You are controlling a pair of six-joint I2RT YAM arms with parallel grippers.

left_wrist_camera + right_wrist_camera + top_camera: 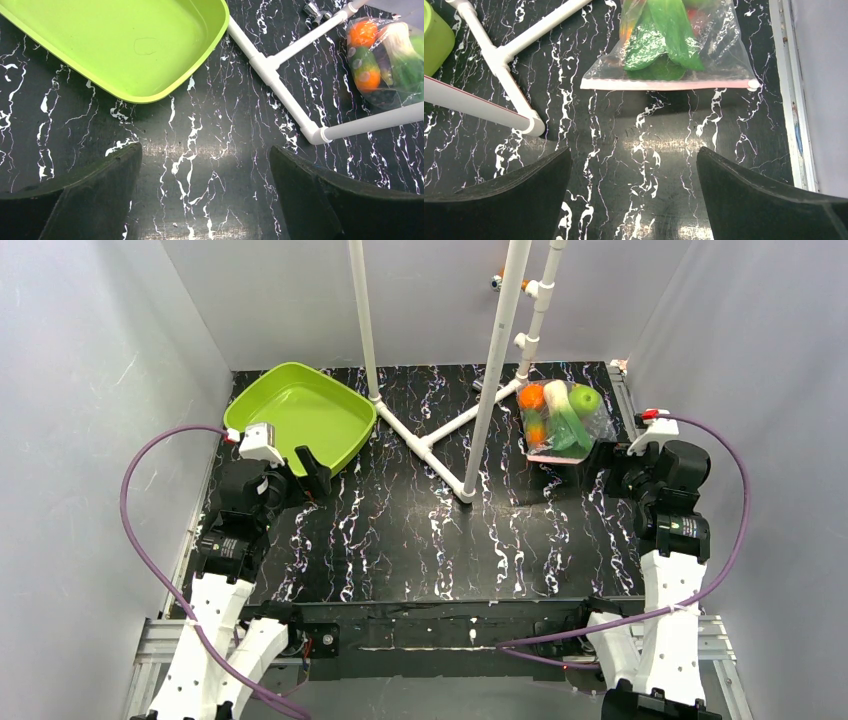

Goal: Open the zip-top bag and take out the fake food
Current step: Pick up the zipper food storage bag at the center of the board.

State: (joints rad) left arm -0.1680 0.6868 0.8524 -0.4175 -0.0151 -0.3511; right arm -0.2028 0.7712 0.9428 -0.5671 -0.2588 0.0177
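Note:
The zip-top bag lies at the back right of the table, its pink zip strip facing me and closed. The fake food is inside it: oranges, a green apple and a leafy vegetable show through the plastic. The bag also shows in the left wrist view at the upper right. My right gripper is open and empty, hovering just in front of the zip strip. My left gripper is open and empty, near the tray's front corner.
A lime-green square tray sits at the back left. A white pipe frame stands in the middle with floor bars reaching toward the bag. A metal rail edges the table on the right.

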